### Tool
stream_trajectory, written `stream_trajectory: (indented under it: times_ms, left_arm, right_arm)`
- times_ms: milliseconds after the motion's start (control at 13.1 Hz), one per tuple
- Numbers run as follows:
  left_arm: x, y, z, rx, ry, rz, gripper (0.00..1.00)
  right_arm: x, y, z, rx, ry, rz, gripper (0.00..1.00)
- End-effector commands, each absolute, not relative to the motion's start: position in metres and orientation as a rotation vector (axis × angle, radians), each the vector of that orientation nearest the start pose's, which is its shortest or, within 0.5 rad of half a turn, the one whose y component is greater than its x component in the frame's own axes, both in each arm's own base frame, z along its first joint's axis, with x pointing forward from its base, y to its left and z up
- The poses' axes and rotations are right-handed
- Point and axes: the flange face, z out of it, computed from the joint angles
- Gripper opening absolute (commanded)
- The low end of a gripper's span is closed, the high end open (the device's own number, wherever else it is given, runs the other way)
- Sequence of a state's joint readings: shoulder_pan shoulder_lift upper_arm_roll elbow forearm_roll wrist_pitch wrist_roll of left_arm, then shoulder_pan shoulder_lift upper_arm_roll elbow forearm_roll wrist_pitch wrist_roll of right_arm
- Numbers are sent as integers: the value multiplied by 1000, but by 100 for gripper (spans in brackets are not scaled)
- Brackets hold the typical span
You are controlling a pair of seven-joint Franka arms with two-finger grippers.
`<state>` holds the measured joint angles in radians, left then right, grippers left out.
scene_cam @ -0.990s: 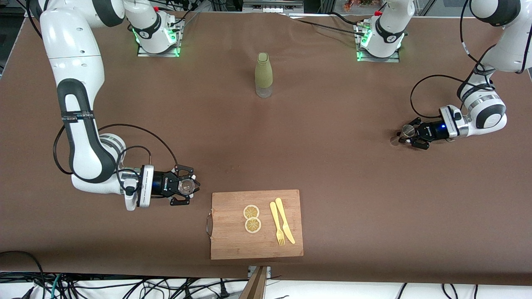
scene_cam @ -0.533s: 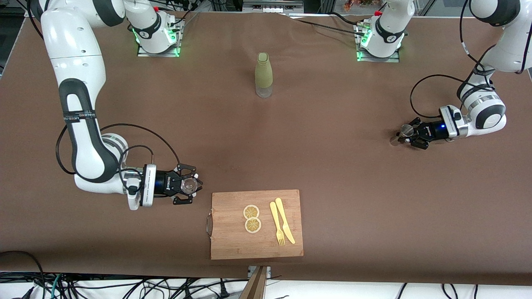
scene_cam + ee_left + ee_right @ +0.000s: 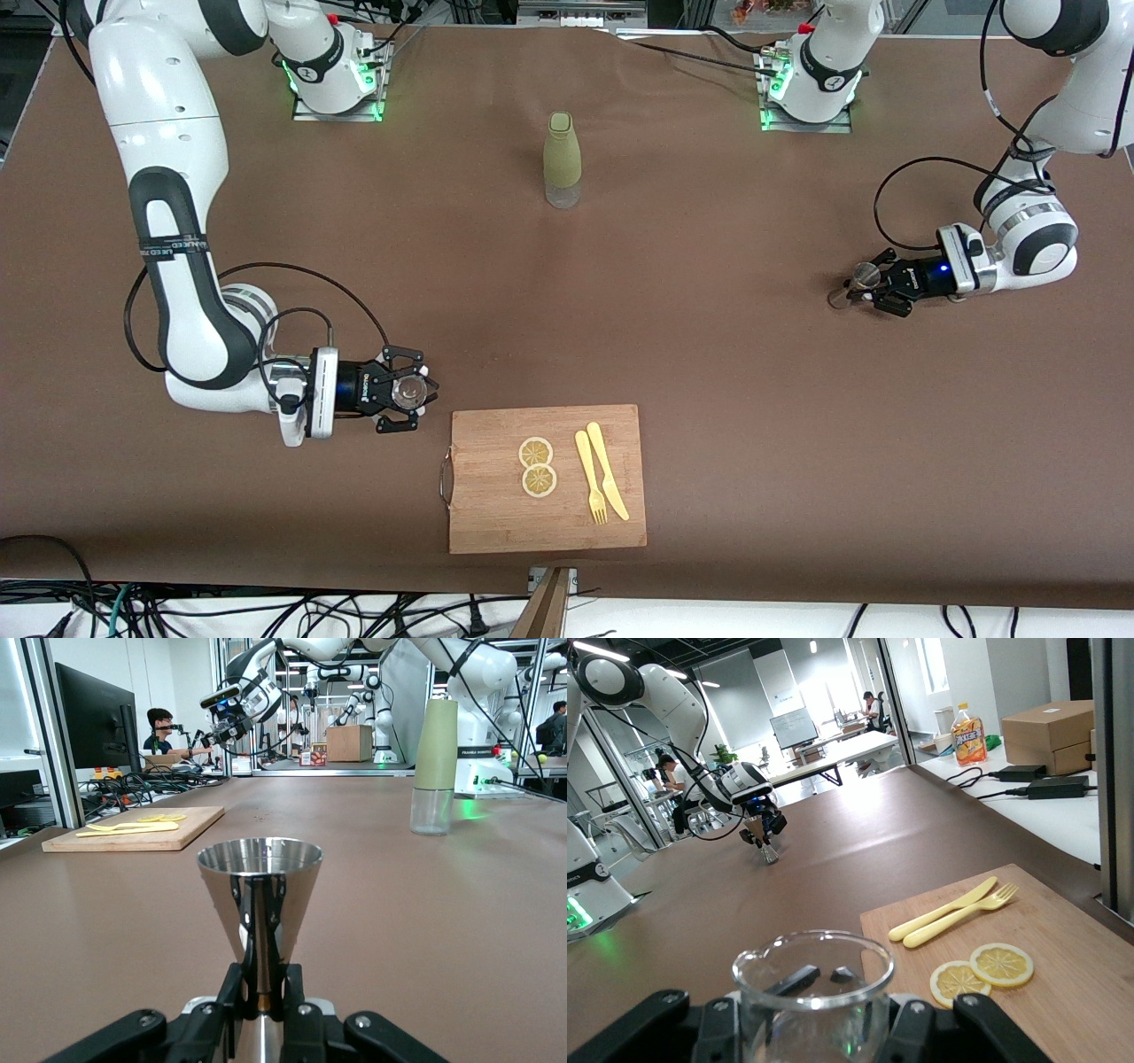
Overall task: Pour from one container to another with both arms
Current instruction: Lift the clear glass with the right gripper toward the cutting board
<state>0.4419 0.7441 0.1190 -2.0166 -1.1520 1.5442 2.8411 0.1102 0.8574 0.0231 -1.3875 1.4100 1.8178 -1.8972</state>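
Even overhead light, bright; soft shadows under arms on bench (image 3: pixel 709 372). Glare on steel cup (image 3: pixel 260 895). Wrist views sharp up close, backgrounds slightly soft.

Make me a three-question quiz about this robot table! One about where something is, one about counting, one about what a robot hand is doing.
1. Where do the fork and knife lie?
A. on the wooden board
B. beside the green bottle
C. in the glass beaker

2. How many lemon slices are there?
A. one
B. two
C. four

3. What is the left hand doing?
A. gripping the metal measuring cup
B. hanging open
C. holding the bottle

Answers: 1 A, both lie on the board beside the slices; 2 B, two rounds show on the board; 3 A, its fingers clamp the cup's narrow waist.
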Motion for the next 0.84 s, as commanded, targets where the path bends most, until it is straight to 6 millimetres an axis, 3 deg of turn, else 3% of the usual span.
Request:
stream_trajectory:
  times_ms: [0, 228, 381, 762]
  left_arm:
    - [453, 170, 88, 1286, -1499, 1376, 0]
    - [482, 142, 111, 1323, -1484, 1287, 0]
    - [508, 113, 130, 1367, -1497, 1223, 0]
    - [547, 9, 139, 1429, -1340, 1261, 0]
  right_arm:
    - [700, 178, 233, -1490, -1134, -831, 9]
    - [697, 184, 234, -1465, -1147, -812, 9]
    - [694, 185, 234, -1446, -1162, -787, 9]
    - [686, 189, 236, -1380, -1190, -747, 9]
